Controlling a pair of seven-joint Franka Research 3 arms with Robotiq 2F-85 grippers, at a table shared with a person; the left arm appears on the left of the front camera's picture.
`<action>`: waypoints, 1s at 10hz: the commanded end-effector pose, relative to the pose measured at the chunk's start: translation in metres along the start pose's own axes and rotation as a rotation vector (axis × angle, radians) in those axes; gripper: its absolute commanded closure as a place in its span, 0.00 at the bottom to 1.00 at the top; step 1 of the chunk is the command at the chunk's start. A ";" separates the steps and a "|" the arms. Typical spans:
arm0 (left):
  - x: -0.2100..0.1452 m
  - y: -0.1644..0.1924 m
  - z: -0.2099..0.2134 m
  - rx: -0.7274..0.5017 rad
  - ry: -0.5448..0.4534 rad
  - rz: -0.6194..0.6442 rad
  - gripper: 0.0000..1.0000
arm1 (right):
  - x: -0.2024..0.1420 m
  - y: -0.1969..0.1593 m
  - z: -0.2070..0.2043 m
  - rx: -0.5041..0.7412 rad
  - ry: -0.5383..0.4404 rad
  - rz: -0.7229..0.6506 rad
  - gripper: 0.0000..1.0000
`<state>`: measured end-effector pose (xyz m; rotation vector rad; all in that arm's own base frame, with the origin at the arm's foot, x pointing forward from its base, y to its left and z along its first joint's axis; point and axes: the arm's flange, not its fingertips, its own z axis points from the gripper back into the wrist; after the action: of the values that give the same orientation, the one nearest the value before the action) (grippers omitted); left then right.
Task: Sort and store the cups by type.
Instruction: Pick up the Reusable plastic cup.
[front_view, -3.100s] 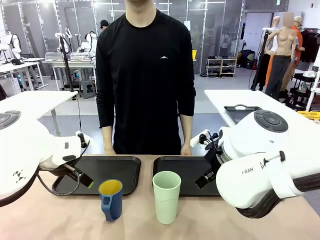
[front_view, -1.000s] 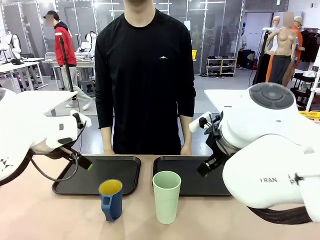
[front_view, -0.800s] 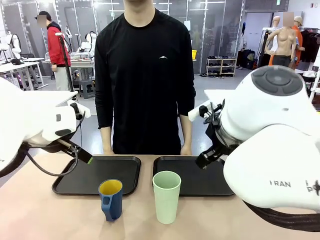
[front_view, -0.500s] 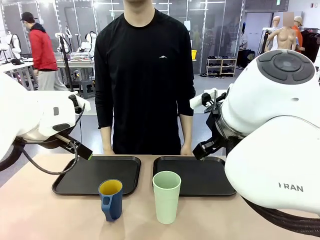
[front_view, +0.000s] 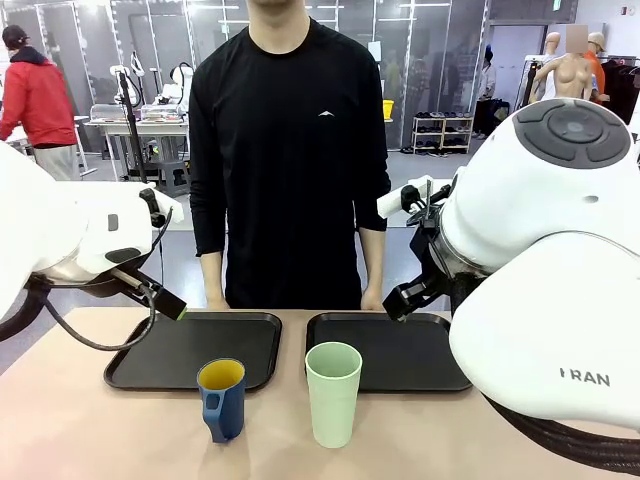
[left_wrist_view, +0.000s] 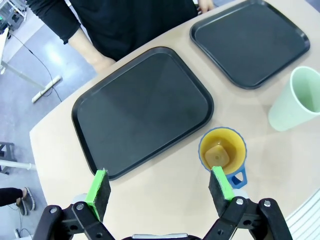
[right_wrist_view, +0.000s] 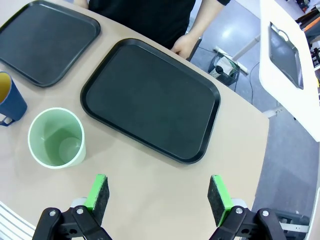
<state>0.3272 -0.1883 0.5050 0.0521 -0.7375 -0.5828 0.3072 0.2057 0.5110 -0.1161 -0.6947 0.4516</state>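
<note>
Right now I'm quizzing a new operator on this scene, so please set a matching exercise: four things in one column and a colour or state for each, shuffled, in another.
1. mug
2. tumbler
3. left tray
4. left gripper

A. open, above the table
B. black
C. pale green, no handle
D. blue, yellow inside

Pairs: 1-D, 2-C, 3-B, 4-A
</note>
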 end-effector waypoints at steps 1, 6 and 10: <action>0.000 -0.001 -0.001 0.002 0.002 0.009 0.00 | 0.000 -0.002 -0.001 -0.008 0.003 -0.005 0.00; -0.018 0.070 -0.041 0.080 0.070 0.180 0.00 | 0.009 -0.063 -0.036 0.000 0.057 -0.130 0.00; -0.048 0.150 -0.101 0.077 0.131 0.333 0.00 | 0.013 -0.143 -0.097 0.030 0.165 -0.270 0.00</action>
<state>0.4152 -0.0565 0.4425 0.0390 -0.6156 -0.2466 0.4109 0.0907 0.4778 -0.0674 -0.5378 0.1969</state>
